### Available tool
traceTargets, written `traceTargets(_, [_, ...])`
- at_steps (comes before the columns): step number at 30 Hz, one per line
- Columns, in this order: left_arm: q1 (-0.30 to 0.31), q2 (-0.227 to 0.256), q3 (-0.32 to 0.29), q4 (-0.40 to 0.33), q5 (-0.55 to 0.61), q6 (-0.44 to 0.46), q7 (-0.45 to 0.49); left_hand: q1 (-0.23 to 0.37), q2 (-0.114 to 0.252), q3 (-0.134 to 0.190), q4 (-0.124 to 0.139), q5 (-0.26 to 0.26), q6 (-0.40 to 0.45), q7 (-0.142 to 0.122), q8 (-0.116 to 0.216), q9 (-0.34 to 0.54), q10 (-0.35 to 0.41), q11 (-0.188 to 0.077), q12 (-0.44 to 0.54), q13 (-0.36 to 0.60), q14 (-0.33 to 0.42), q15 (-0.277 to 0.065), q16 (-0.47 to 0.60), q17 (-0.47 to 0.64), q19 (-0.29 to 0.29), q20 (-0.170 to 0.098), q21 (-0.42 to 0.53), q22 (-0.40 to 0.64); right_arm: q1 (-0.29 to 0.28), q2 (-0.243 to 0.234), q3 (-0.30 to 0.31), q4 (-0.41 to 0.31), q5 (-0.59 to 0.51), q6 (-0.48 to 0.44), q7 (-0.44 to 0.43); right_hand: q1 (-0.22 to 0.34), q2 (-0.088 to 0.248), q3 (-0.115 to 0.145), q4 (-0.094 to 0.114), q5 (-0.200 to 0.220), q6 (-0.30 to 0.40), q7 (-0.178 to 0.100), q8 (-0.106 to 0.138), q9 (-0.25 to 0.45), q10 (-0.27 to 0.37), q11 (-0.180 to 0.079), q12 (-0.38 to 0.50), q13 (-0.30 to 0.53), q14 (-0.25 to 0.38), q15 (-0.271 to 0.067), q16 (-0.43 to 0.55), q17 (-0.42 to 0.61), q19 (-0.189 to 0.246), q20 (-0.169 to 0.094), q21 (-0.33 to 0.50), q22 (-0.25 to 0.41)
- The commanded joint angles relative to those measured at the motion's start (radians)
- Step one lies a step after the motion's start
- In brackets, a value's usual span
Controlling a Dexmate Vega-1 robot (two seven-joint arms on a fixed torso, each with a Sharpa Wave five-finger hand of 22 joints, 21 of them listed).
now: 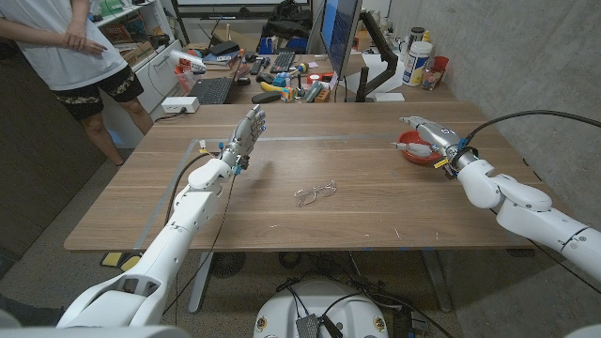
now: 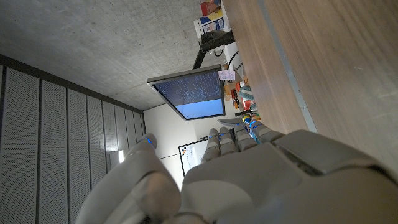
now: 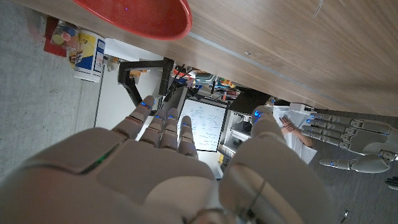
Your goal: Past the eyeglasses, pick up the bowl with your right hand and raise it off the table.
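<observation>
The red bowl point(image 1: 409, 154) sits at the table's right side, past the eyeglasses point(image 1: 316, 192), which lie near the middle. My right hand point(image 1: 429, 135) hovers over the bowl's right rim and hides part of it. Its fingers are stretched out and apart, and it holds nothing. In the right wrist view the bowl point(image 3: 138, 16) lies beyond the fingertips of the right hand point(image 3: 168, 165), with a gap between them. My left hand point(image 1: 246, 137) points forward, about level, over the table's left half, fingers apart and empty; the left wrist view shows the left hand's point(image 2: 249, 177) palm side.
The table's far edge is crowded with a keyboard point(image 1: 211, 91), a monitor point(image 1: 340, 33), bottles point(image 1: 420, 61) and small clutter. A person point(image 1: 75, 47) stands off the back left corner. A tape line point(image 1: 310, 139) runs across the wooden table point(image 1: 282, 225).
</observation>
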Motion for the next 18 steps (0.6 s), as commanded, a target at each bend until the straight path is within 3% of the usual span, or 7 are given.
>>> traceTargets(1, [0.0, -0.003, 0.001, 0.005, 0.0, -0.005, 0.002, 0.008, 0.0, -0.004, 0.001, -0.002, 0.002, 0.0, 0.001, 0.006, -0.003, -0.007, 0.003, 0.005, 0.0, 0.002, 0.002, 0.004, -0.005, -0.059, 0.003, 0.005, 0.005, -0.01, -0.008, -0.013, -0.018, -0.032, 0.025, 0.015, -0.001, 0.002, -0.003, 0.01, -0.007, 0.0, -0.002, 0.003, -0.002, -0.002, 0.0, 0.005, 0.005, 0.002, -0.001, 0.002, 0.007, -0.001, -0.002, 0.005])
traceTargets(18, [0.011, -0.003, -0.001, -0.008, -0.004, -0.003, 0.006, 0.009, 0.002, -0.008, 0.001, -0.002, 0.004, -0.003, 0.001, 0.006, -0.002, -0.008, 0.003, 0.004, -0.001, 0.002, 0.002, 0.004, -0.006, -0.056, 0.002, 0.005, 0.002, -0.025, -0.014, -0.026, -0.03, -0.052, 0.047, 0.025, -0.005, 0.001, -0.004, 0.015, -0.013, -0.004, 0.0, 0.003, -0.01, -0.003, -0.002, 0.005, 0.006, 0.008, -0.001, 0.002, 0.011, 0.009, -0.009, 0.005])
